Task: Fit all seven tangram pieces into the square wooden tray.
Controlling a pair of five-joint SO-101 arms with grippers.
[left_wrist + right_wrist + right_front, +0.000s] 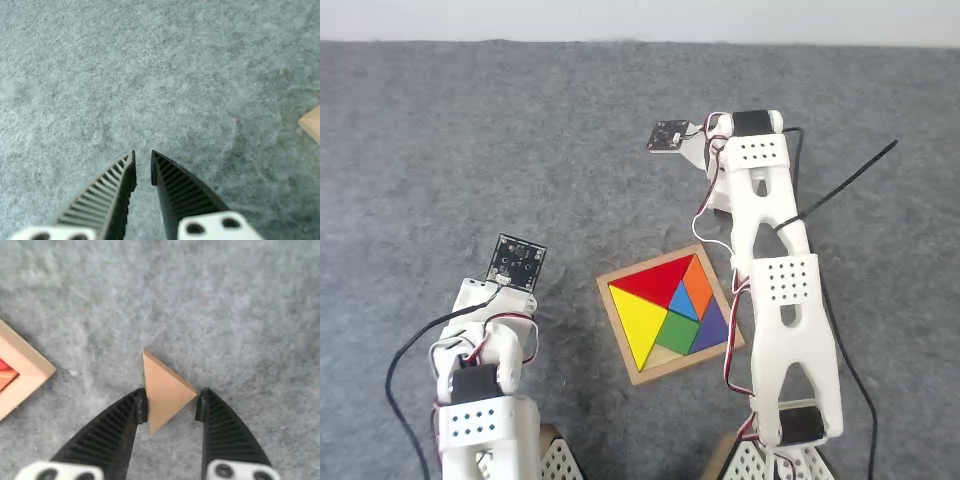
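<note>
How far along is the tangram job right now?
Done: six coloured pieces sit in the wooden tray, one gap bare. In hand: the right gripper straddles the tan triangle on the carpet. Left: seat it in that gap.

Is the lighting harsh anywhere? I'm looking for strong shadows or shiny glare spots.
High view: soft, even light, with no glare on the tray. Right wrist view: the wooden triangle is evenly lit, with only slight darkening beside the right gripper. Left wrist view: the grey mat looks evenly lit, with no hard shadow.
</note>
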